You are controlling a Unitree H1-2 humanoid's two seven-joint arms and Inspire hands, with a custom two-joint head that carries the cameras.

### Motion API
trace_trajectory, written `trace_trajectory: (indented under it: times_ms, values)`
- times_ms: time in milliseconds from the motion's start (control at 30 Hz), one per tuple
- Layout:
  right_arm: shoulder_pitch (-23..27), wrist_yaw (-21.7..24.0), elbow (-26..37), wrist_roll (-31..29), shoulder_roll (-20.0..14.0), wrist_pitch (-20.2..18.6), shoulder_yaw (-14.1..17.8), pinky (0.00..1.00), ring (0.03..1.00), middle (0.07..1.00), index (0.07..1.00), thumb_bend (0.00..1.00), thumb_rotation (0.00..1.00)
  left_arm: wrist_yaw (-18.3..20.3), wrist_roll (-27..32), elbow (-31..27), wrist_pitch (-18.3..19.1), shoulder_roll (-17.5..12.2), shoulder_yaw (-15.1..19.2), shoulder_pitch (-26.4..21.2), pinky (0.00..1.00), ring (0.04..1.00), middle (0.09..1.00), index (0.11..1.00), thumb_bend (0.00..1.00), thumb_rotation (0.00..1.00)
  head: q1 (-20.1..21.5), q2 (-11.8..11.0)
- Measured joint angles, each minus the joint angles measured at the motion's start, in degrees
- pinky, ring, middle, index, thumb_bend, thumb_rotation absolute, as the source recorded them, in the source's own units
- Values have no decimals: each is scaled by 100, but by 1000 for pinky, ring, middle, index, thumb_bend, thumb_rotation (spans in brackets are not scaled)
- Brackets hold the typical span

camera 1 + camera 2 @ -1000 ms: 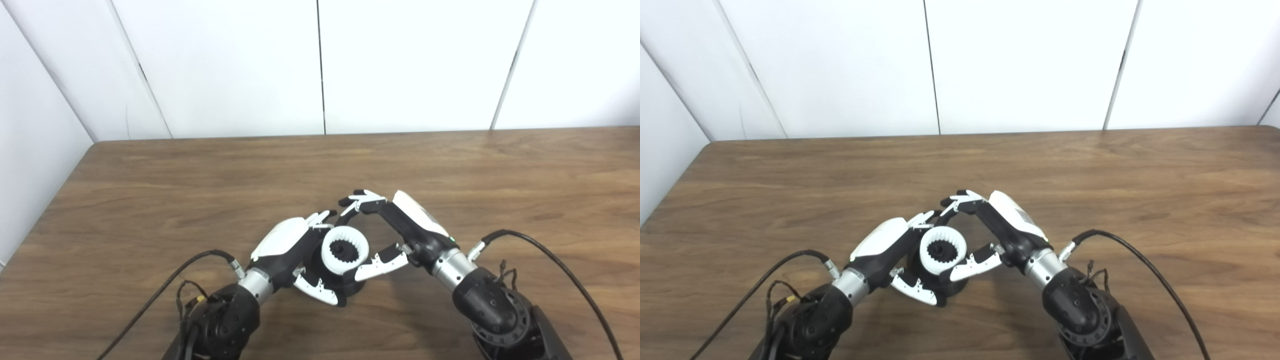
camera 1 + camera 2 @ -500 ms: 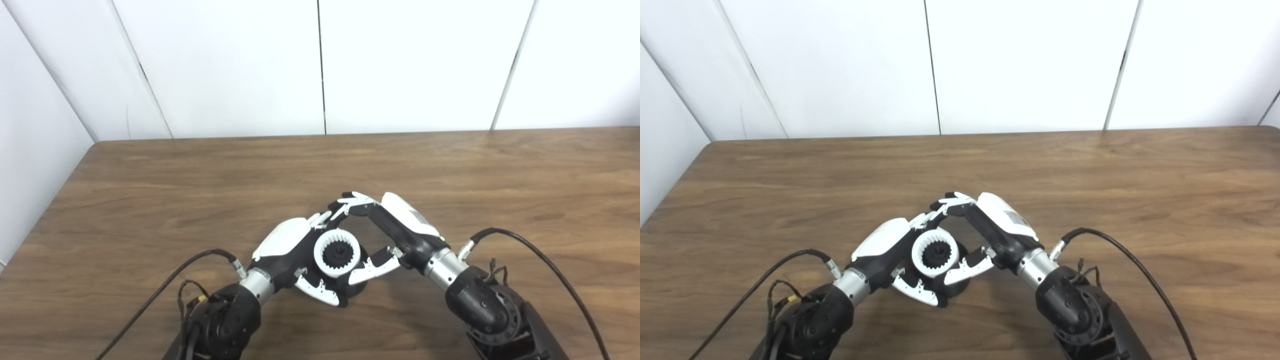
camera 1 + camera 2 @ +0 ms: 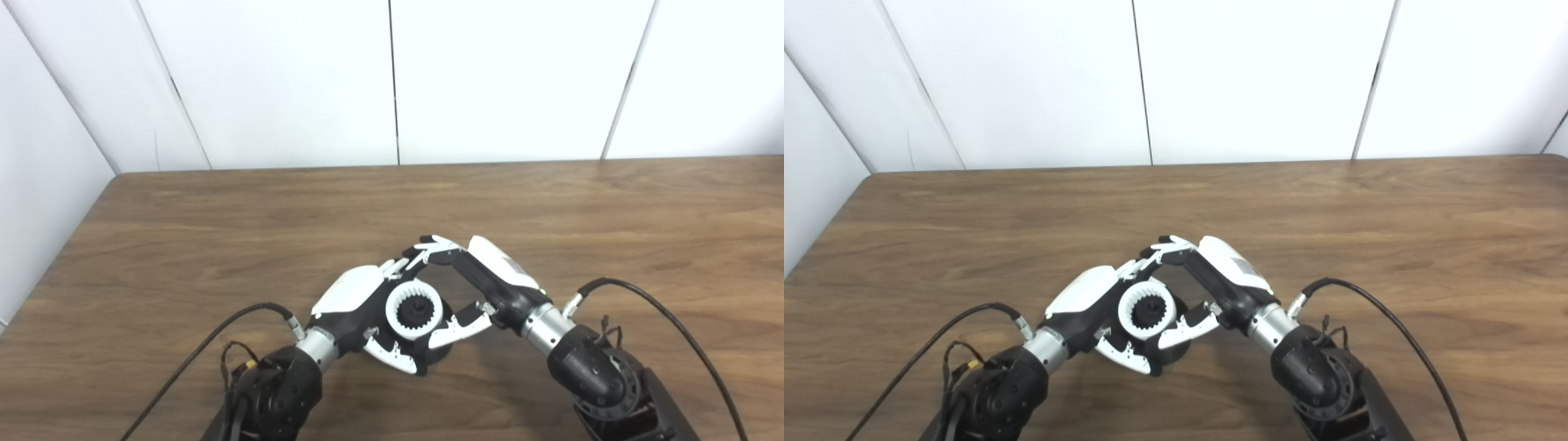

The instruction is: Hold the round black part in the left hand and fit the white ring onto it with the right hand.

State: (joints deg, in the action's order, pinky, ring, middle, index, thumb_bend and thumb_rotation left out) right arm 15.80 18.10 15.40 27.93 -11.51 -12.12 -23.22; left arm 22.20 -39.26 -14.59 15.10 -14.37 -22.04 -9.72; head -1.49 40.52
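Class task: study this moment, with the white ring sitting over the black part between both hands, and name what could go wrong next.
1. The ring looks tilted on the black part; pressing now may jam its inner teeth.
2. The fingertips of the left robot hand and right robot hand crowd together behind the ring, so they could collide.
3. If the right hand lets go early, the ring may slip off onto the table.

I seem to be in a lab or test room: a bare wood-grain table (image 3: 245, 208) set against plain white wall panels (image 3: 275, 79), and cables (image 3: 674, 318) trailing from my arms.
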Motion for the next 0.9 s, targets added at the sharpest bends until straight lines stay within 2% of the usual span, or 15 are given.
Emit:
trace_trajectory:
  times_ms: [900]
  values:
    - [-81,200,-163,-194,-16,-237,213,854,938,835,488,523,160,97,92,-145,37,39,25,85,884,1000,1000,683,825,154,-27,88]
